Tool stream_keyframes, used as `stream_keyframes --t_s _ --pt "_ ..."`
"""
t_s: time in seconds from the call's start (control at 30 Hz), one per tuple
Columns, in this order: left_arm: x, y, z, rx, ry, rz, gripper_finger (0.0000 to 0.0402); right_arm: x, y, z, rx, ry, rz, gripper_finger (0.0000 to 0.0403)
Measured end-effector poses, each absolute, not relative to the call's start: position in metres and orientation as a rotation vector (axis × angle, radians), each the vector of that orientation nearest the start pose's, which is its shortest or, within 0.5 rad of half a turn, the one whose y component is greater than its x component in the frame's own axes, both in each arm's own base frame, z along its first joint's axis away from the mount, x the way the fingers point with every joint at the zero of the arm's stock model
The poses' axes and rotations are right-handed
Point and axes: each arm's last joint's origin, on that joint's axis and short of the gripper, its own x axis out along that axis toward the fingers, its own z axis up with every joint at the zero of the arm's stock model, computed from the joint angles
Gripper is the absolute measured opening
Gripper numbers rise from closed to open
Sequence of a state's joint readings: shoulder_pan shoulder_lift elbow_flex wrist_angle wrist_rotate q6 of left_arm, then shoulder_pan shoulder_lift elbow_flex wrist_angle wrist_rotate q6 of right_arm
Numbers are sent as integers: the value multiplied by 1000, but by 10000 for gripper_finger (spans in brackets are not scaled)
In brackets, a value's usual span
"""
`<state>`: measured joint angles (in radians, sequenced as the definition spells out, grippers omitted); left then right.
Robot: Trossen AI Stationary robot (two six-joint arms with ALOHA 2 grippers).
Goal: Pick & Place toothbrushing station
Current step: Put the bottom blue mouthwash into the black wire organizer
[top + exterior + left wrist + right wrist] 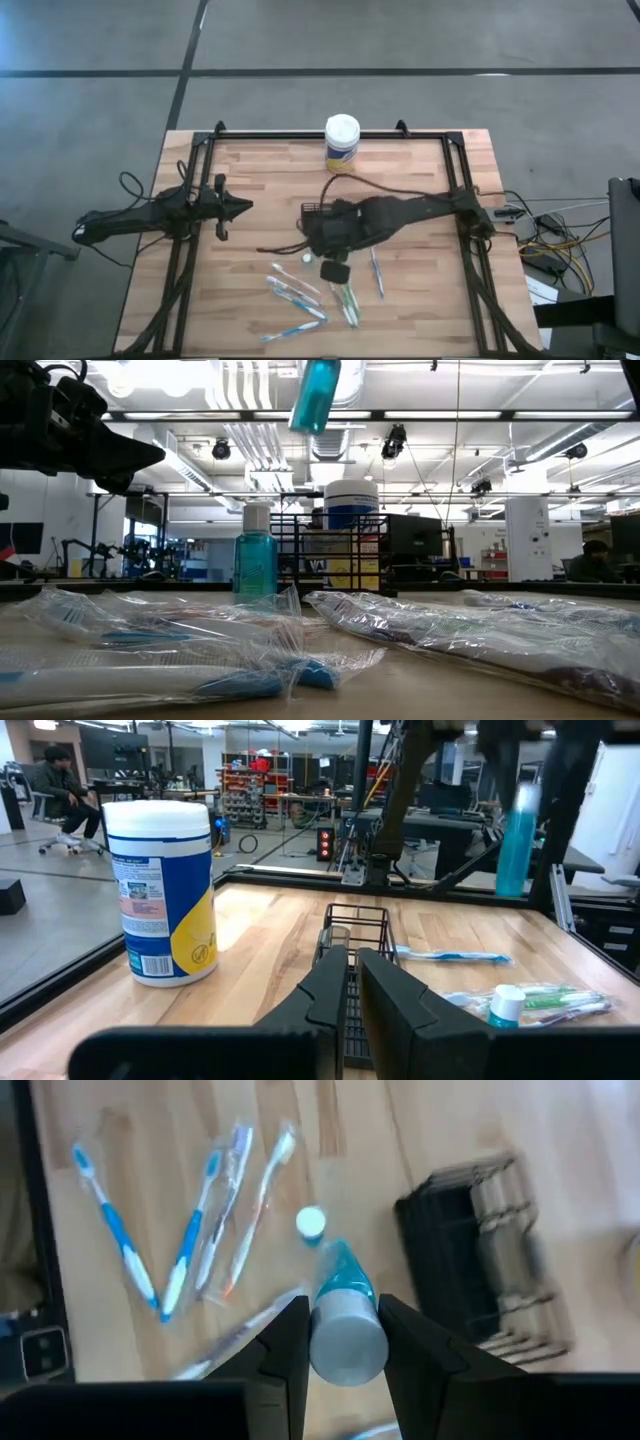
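The toothbrushing station, a small black wire caddy (480,1260), stands on the wooden table near its middle (355,930), partly under my right arm in the high view (313,213). My right gripper (343,1320) hangs above the table on the caddy's near side (335,270), shut on a teal bottle (343,1275) that is high in the air (316,395). A second teal bottle with a white cap (256,560) stands upright on the table (311,1223). My left gripper (352,990) waits at the table's left (238,207), shut, pointing level at the caddy. My right gripper pinches the teal bottle at its pale cap end (346,1345) between its two fingers, one on each side. The fingers come from above, slanting down. The bottle hangs below them, cap up and slightly tilted (515,840), lifted clear of the table.
A white-lidded canister with a blue and yellow label (342,142) stands at the far edge. Several bagged toothbrushes (300,295) lie spread over the near half of the table, one more (377,272) to their right. A black frame (300,134) borders the table.
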<state>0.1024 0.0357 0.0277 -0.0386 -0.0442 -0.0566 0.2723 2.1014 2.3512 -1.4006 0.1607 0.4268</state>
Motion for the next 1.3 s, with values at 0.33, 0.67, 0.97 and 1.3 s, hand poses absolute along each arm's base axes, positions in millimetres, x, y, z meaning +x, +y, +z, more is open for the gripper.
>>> stream_keyframes --t_s 0.33,0.67,0.97,1.3 --pt "98 11 166 -58 43 145 35 350 88 436 -138 861 -92 91" --pt "98 11 166 -58 50 146 35 274 65 470 -126 704 -168 91" --pt "98 11 165 -62 56 146 35 214 50 420 -36 507 -159 91" --pt "98 11 165 -48 61 146 35 161 36 346 -45 290 -117 91"
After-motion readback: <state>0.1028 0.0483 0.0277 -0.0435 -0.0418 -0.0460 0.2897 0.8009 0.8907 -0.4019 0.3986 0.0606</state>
